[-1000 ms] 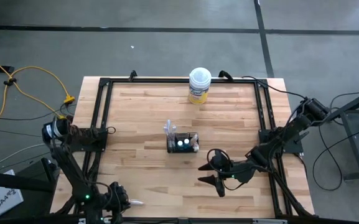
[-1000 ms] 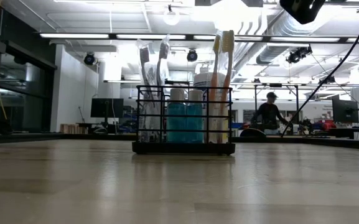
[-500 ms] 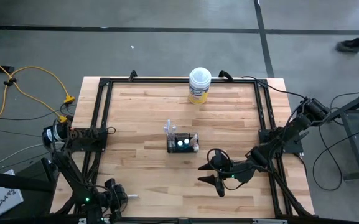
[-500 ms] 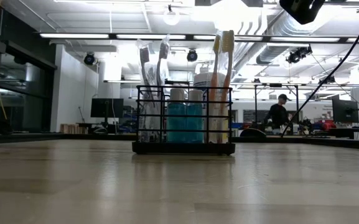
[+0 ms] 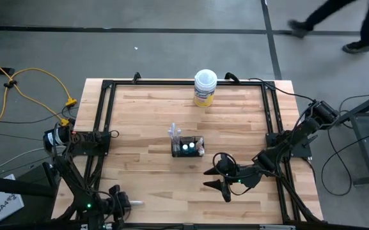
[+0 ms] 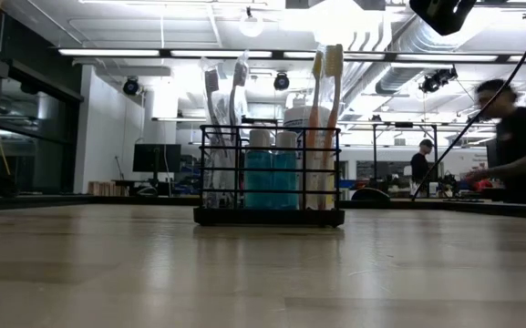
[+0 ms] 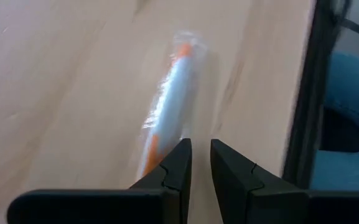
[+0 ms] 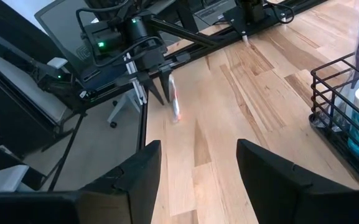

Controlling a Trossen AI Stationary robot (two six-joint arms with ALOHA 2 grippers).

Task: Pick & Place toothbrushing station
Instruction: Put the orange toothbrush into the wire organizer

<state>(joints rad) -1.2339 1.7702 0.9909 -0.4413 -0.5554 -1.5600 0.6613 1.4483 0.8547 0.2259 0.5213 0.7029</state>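
left gripper [image 5: 121,204] sits low at the near-left corner of the pale wooden table [image 5: 146,121], fingers [image 7: 178,163] nearly together w/ only a thin slit between, nothing clamped. just off the tips lies a slim pale toothbrush w/ orange accents [image 7: 170,102], flat on the wood, long axis running straight out from the fingers, so it's ahead of the jaws, roughly in line w/ them, not between them. looks to me like this loose brush is the next pick, and the left arm is far nearer to it than the right; fingers prob. need to spread before they can straddle it. moving right, mid-table: the small black wire-mesh rectangular holder [image 5: 188,146], upright, well apart from both arms. inside it, two small teal white-capped tubes [image 6: 272,173] stand side by side in the middle, w/ pale toothbrushes [image 6: 223,128] upright at one end and more at the other, handles rising above the rim. far edge: a white-lidded yellow round tub [image 5: 204,87], standing alone. right again, right gripper [image 5: 217,178] hovers near the holder's near-right side, fingers spread wide, empty, pointing across the table toward the left arm. people pass in the room behind.
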